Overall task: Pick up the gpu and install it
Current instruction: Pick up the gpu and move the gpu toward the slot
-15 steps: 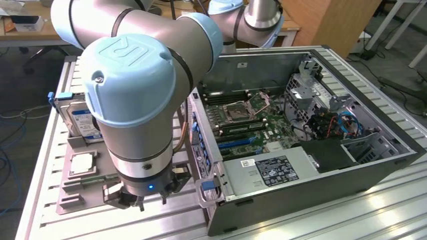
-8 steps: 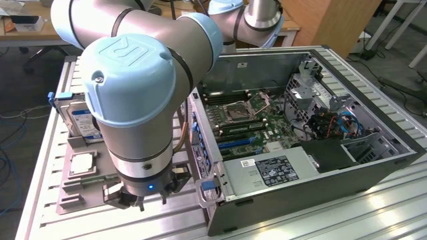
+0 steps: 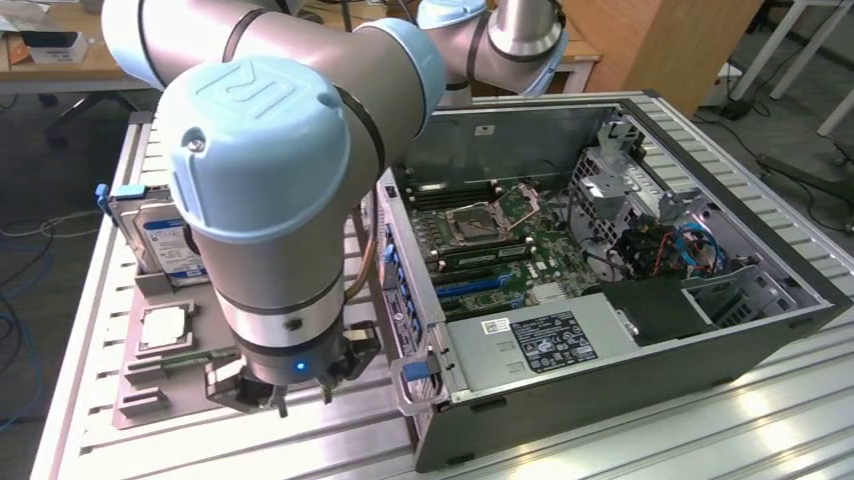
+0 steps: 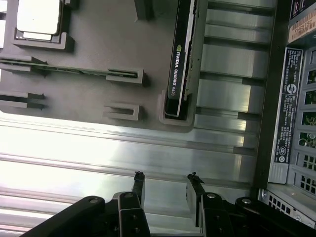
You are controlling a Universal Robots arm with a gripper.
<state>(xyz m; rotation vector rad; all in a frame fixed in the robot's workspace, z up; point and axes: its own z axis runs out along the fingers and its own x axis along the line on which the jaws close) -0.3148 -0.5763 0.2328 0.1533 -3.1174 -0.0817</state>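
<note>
A: Starting with the exterior view. Got the gripper (image 3: 304, 400) hanging low at the end of the grey tray (image 3: 160, 385), on the tray's side that faces the open computer case (image 3: 747, 340).

B: Agreed. On the tray itself, seeing a hard drive (image 3: 163, 240) standing on edge at the tray's end away from the gripper. Also a square CPU (image 3: 163, 328) lying flat further along the tray, towards the gripper.

A: On to the wrist view. Seeing the fingers (image 4: 138, 185) spread wide with nothing between them. Looking at bare aluminium table (image 4: 98, 153) beneath the gripper (image 4: 166, 186), just off the tray's (image 4: 94, 94) edge.

B: And the gpu (image 4: 178, 59)?

A: Standing on edge in a slot along the tray's side nearest the case (image 4: 289, 108). Can read NVIDIA Quadro on the upturned edge. Apart from the gripper, with a strip of table between the tray and the fingertips.

B: Also spotting the CPU (image 4: 38, 17) in its pocket towards the tray's opposite side. Then a thin green card (image 4: 64, 69) held on edge in clips near the tray's middle.
</note>
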